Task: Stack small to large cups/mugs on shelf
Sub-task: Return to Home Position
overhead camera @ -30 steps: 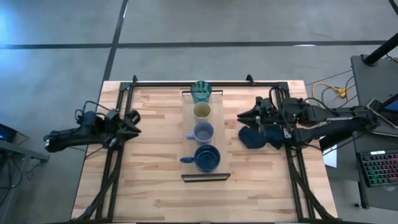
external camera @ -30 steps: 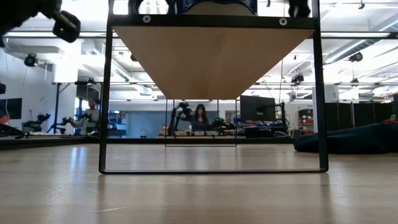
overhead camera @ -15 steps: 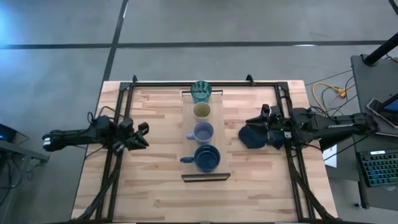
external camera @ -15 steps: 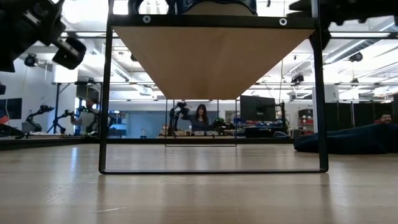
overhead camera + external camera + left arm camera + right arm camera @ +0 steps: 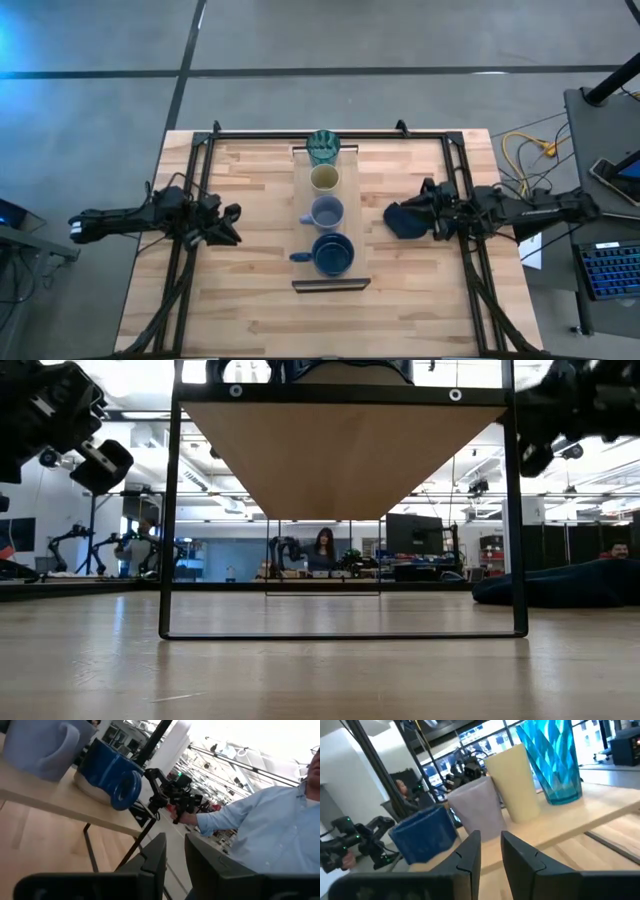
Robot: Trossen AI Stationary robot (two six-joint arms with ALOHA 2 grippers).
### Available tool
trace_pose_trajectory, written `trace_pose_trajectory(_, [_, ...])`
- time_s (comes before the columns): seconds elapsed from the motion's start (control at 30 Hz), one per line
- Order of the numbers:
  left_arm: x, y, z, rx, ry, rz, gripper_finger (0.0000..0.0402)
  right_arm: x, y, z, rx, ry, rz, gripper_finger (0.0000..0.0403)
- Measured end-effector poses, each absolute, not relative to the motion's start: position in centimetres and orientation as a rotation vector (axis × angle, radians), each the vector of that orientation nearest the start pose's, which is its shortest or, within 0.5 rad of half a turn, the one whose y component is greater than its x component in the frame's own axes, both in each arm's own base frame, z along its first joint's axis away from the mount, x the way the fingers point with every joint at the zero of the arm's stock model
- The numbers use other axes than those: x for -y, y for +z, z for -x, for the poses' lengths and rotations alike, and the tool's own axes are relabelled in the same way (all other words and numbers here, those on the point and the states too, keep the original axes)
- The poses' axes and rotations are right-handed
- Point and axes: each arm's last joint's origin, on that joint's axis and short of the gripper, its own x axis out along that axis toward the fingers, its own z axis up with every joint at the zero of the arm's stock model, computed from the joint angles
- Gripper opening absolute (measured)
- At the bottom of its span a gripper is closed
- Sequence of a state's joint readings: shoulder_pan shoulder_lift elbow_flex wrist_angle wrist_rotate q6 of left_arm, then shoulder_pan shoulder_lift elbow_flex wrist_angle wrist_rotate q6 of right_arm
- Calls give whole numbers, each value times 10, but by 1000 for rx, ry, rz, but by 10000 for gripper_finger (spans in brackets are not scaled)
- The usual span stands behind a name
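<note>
Four cups line the shelf between both grippers, nothing held.
Left gripper and right gripper each sit with fingers a narrow gap apart, empty; keep clear of the row: teal glass, tan cup, pale mug, blue mug. Right wrist view shows cup heights; high view shows only rims, plus cloth under the right gripper on the tabletop.

Grey concrete floor, bright ceiling lights beyond.
</note>
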State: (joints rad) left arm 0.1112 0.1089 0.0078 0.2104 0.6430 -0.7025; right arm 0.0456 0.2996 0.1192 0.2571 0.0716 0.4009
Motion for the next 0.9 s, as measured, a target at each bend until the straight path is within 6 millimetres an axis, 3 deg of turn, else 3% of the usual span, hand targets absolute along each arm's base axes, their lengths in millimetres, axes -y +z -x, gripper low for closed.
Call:
trace_pose_trajectory(0.2, [6, 164, -100, -225, -495, 726, 57, -3, 178, -111, 73, -23, -420, 75])
trace_pose_trajectory(0.43, [6, 159, -104, -287, -472, 770, 57, -1, 156, -108, -100, -116, -452, 78])
trace_pose_trajectory(0.9, [5, 154, -107, -343, -450, 792, 57, -1, 152, -109, -156, -121, -377, 74])
